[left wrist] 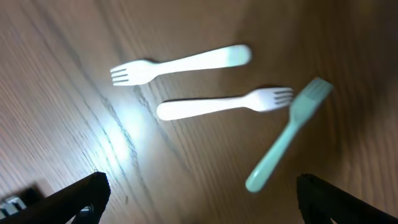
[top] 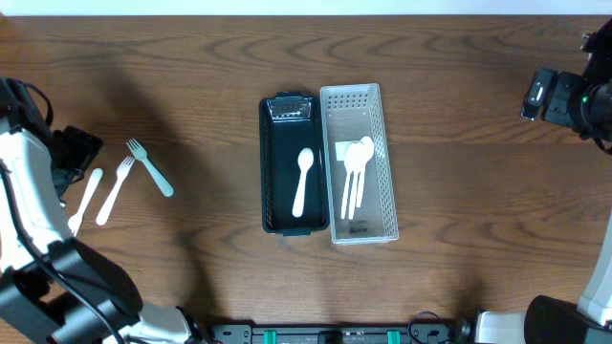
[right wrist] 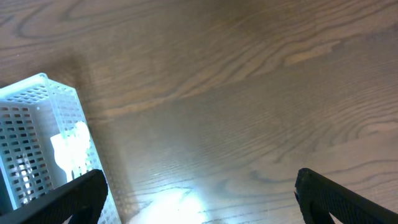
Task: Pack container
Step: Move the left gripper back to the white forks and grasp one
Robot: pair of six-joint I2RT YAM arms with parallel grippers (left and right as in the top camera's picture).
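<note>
- Three forks lie on the left of the table (top: 191,76): two white forks (left wrist: 224,104) and one green fork (left wrist: 286,134). Where is the left gripper (left wrist: 202,190)?
- It hangs above them. Its jaws are wide apart and hold nothing.
- And the black container (top: 277,143)?
- In the middle of the table, right against the white basket (top: 385,182). One white spoon (top: 302,182) lies inside it.
- What is in the basket?
- A few white spoons (top: 356,172), close together.
- And the right gripper (right wrist: 199,183)?
- Wide apart too, and empty. It hangs over bare wood, off to the side of the basket.
</note>
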